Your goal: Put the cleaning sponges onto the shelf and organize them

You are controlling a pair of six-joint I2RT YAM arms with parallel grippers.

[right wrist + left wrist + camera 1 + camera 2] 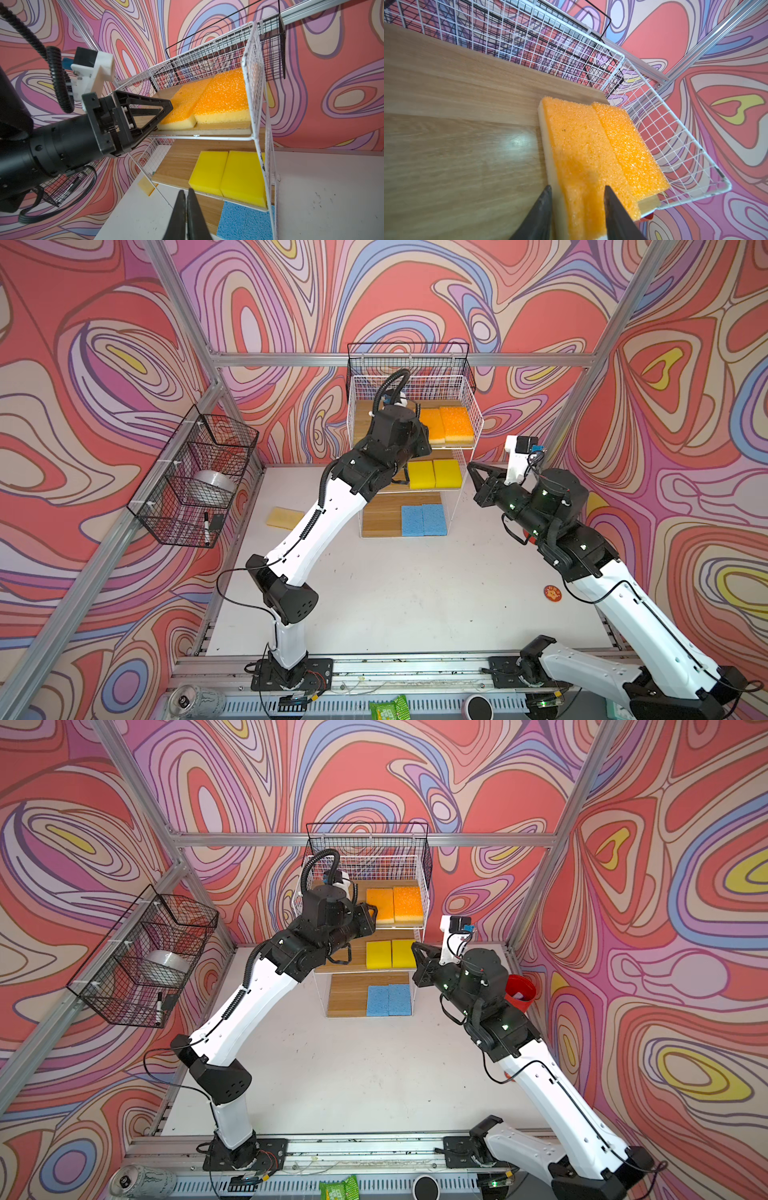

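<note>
Left gripper [577,188] seen with fingers apart, nothing squeezed. Flat orange sponge with pale tan side [571,145] found right under fingertips, laid on top wood board [456,124] of tall white wire shelf [478,414]. Second orange sponge [629,145] set touching it, on far side. Bright yellow sponges [207,172] placed one board below this gripper. Light blue sponges [412,520] placed on lowest board. Last sponge, tan side up [286,517], seen on white table [395,593], well apart from both grippers. Right gripper [185,194] pressed together, empty, held near shelf.
</note>
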